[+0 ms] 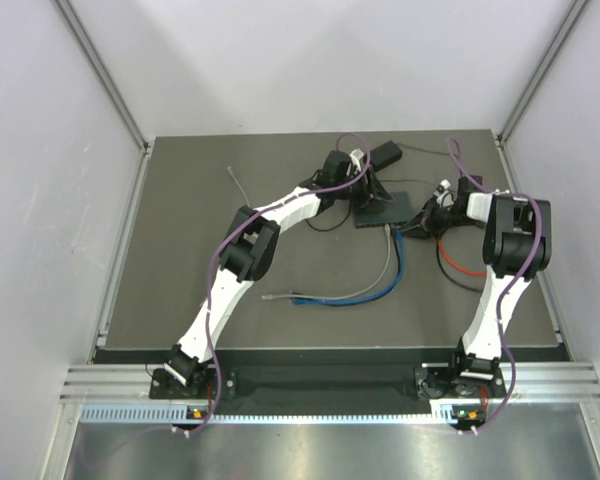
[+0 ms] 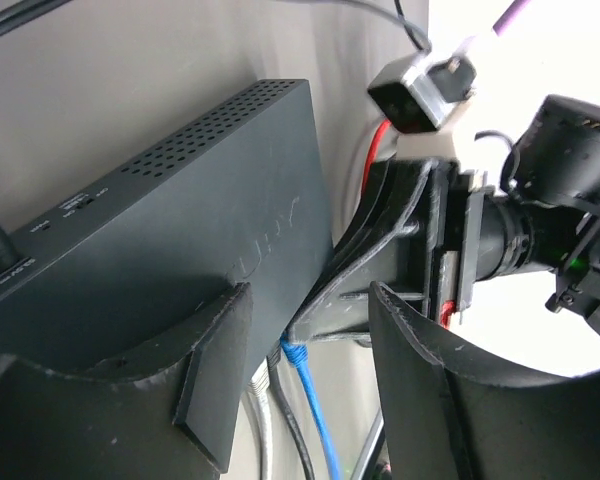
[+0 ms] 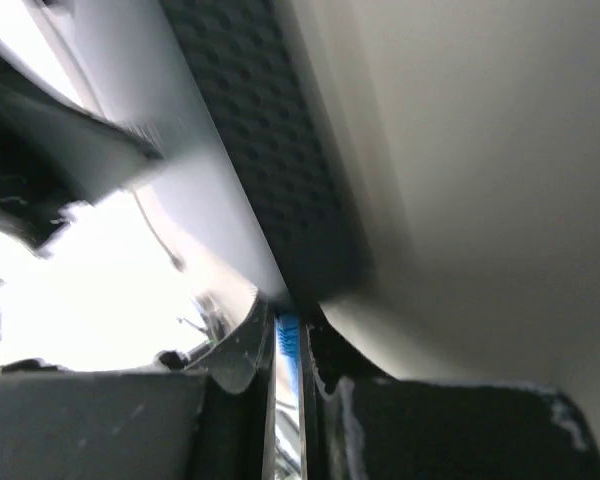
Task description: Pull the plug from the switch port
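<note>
The switch (image 1: 378, 218) (image 2: 200, 230) is a flat dark grey box lying at the middle back of the mat. My left gripper (image 1: 366, 196) (image 2: 310, 300) stands open over its socket edge, with the left finger (image 2: 212, 375) resting on the switch's top and the right finger (image 2: 425, 390) beyond the edge. A blue plug (image 2: 294, 352) (image 3: 288, 335) sits in a port of the switch. My right gripper (image 1: 414, 222) (image 3: 288, 322) reaches in from the right and is shut on that plug. Its blue cable (image 1: 396, 262) trails toward the front.
A grey cable (image 1: 378, 278) and a black cable (image 2: 298, 440) also leave the switch beside the blue one. A red cable (image 1: 458, 268) loops by the right arm. A black adapter block (image 1: 386, 154) with a thin cord lies behind the switch. Loose cable ends (image 1: 280, 297) lie mid-mat.
</note>
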`<state>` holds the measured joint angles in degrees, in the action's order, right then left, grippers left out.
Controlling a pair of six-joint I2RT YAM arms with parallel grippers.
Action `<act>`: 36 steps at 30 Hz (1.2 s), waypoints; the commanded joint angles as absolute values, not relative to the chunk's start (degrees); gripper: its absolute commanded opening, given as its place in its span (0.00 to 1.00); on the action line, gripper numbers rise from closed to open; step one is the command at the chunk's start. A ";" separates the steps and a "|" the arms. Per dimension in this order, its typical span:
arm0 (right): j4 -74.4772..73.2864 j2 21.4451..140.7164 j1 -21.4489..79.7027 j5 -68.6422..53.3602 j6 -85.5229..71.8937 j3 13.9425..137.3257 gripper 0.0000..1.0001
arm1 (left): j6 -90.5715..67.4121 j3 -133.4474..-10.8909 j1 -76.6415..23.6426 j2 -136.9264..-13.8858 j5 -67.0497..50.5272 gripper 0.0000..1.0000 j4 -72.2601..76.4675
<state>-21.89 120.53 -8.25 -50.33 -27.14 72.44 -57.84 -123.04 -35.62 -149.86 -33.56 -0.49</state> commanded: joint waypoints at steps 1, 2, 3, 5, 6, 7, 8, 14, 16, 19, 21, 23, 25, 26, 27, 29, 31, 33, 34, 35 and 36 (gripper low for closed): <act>-34.54 123.05 -8.88 -47.53 -20.56 71.37 0.00 | -58.01 -124.54 -35.77 -152.93 -33.13 0.56 -3.96; -33.58 123.22 -9.14 -48.94 -21.52 70.76 0.00 | -58.18 -124.63 -35.68 -153.10 -33.48 0.56 -3.87; -31.05 123.22 -9.40 -50.26 -24.40 69.27 0.00 | -58.53 -124.80 -35.68 -153.28 -33.66 0.56 -3.78; -29.01 122.52 -9.93 -51.33 -26.45 68.12 0.00 | -58.36 -124.80 -35.68 -153.37 -33.93 0.56 -3.69; -28.48 122.35 -10.02 -51.42 -27.15 67.68 0.00 | -58.27 -124.80 -35.68 -153.20 -33.93 0.56 -3.78; -28.56 121.47 -10.19 -50.63 -26.81 67.76 0.00 | -58.18 -124.80 -35.60 -153.11 -34.01 0.56 -3.87; -28.39 120.51 -10.11 -49.58 -26.37 67.85 0.00 | -57.92 -124.80 -35.60 -152.84 -34.01 0.56 -3.87; -21.71 107.77 -9.76 -43.43 -25.49 63.90 0.00 | -55.90 -124.54 -35.33 -149.51 -34.28 0.60 -7.37; -24.15 103.65 -9.58 -40.97 -24.18 63.28 0.00 | -53.10 -123.23 -35.25 -146.09 -34.02 0.64 -8.96; -25.40 99.86 -9.23 -40.87 -24.60 62.32 0.00 | -48.09 -118.94 -34.90 -139.50 -33.66 0.68 -11.60; -26.10 96.08 -8.53 -40.78 -25.92 62.31 0.00 | -45.45 -115.51 -34.54 -135.64 -34.19 0.70 -10.99; -26.80 92.73 -6.69 -40.17 -27.41 62.75 0.00 | -43.43 -110.23 -34.19 -129.83 -36.28 0.71 -8.37; -26.90 89.84 -3.96 -39.47 -28.47 63.81 0.00 | -42.98 -104.35 -34.19 -124.38 -39.53 0.73 -5.03; -26.81 89.04 -3.09 -39.46 -29.87 64.16 0.00 | -43.41 -101.98 -34.36 -122.36 -42.94 0.74 -2.40; -26.46 87.64 -1.34 -39.55 -30.49 65.29 0.00 | -43.77 -97.78 -34.54 -118.86 -44.46 0.75 2.41; -26.11 86.58 -0.36 -39.72 -32.68 66.44 0.00 | -44.21 -94.06 -34.89 -115.59 -47.18 0.77 5.70; -25.58 85.70 2.46 -40.51 -33.66 68.63 0.00 | -42.64 -90.89 -35.77 -111.98 -48.25 0.79 5.02; -25.84 85.43 4.03 -40.78 -35.06 70.74 0.00 | -39.74 -89.39 -37.17 -109.61 -47.29 0.79 3.17; -25.93 84.91 4.39 -41.04 -35.59 71.27 0.00 | -38.51 -89.47 -37.53 -109.08 -46.76 0.79 0.38; -25.58 84.64 4.66 -41.13 -36.81 71.89 0.00 | -35.71 -89.82 -37.96 -108.99 -45.89 0.79 -2.69; -25.05 84.03 5.27 -41.13 -37.44 72.16 0.00 | -34.38 -91.22 -38.32 -109.16 -45.01 0.79 -4.90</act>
